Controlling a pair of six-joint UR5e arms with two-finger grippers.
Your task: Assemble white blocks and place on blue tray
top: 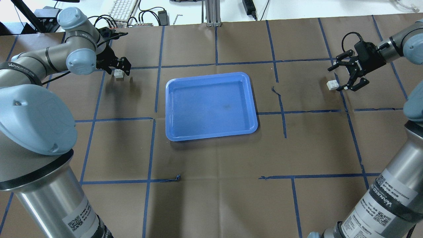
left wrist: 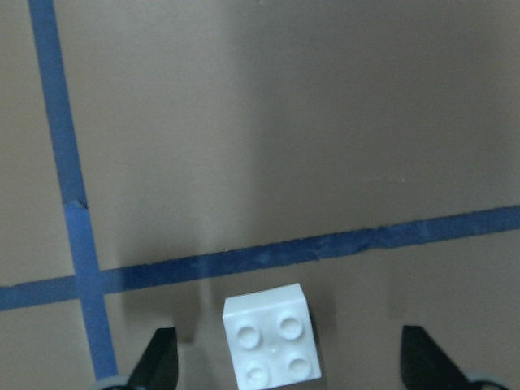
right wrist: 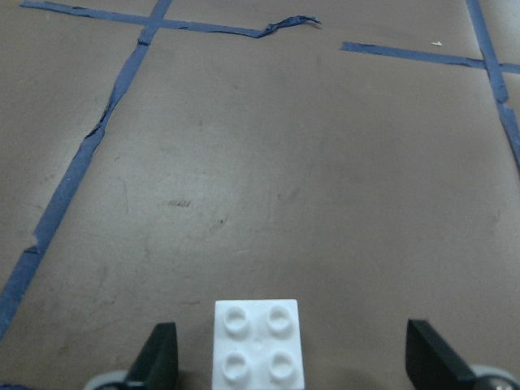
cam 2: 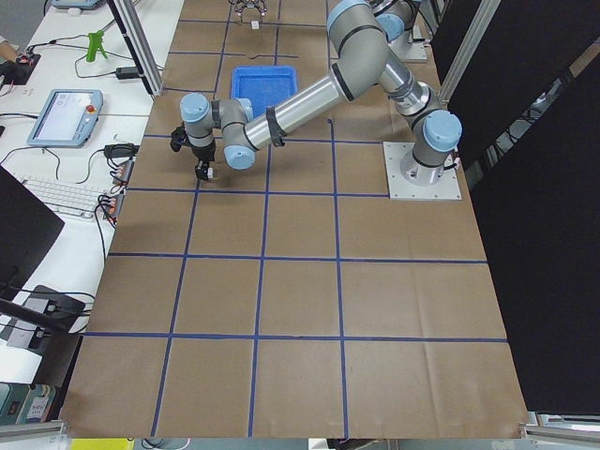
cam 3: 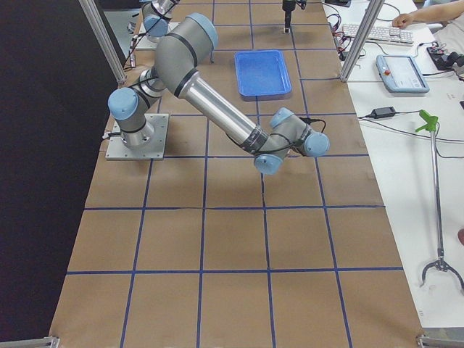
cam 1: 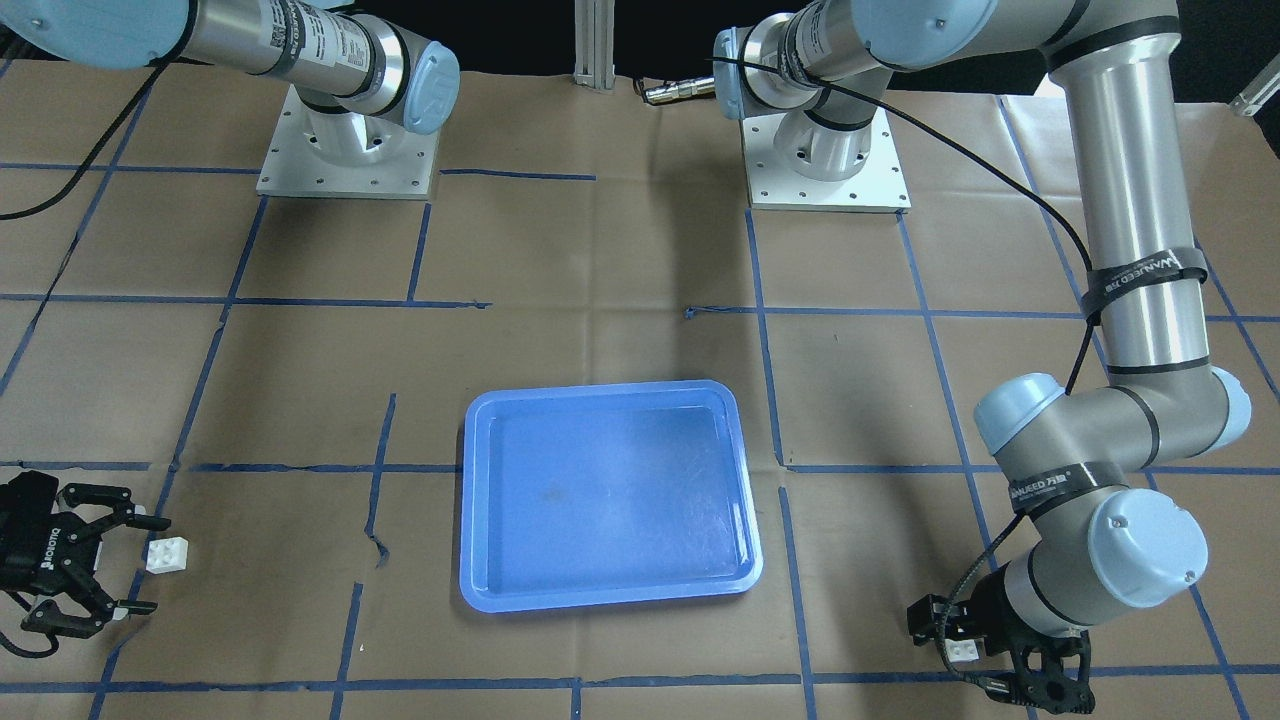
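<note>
One white block [top: 119, 73] lies on the table left of the blue tray [top: 210, 105]. My left gripper [top: 121, 70] is open over it; in the left wrist view the block [left wrist: 271, 344] sits between the spread fingertips [left wrist: 158, 357]. The other white block [top: 331, 85] lies far right of the tray. My right gripper [top: 335, 79] is open around it; the right wrist view shows that block [right wrist: 257, 344] between the fingertips [right wrist: 158, 353]. The tray [cam 1: 600, 500] is empty.
Brown paper with blue tape lines covers the table [top: 211, 158]. Both arm bases [cam 1: 825, 160] stand at the robot's edge. A keyboard and cables [top: 124, 10] lie beyond the far edge.
</note>
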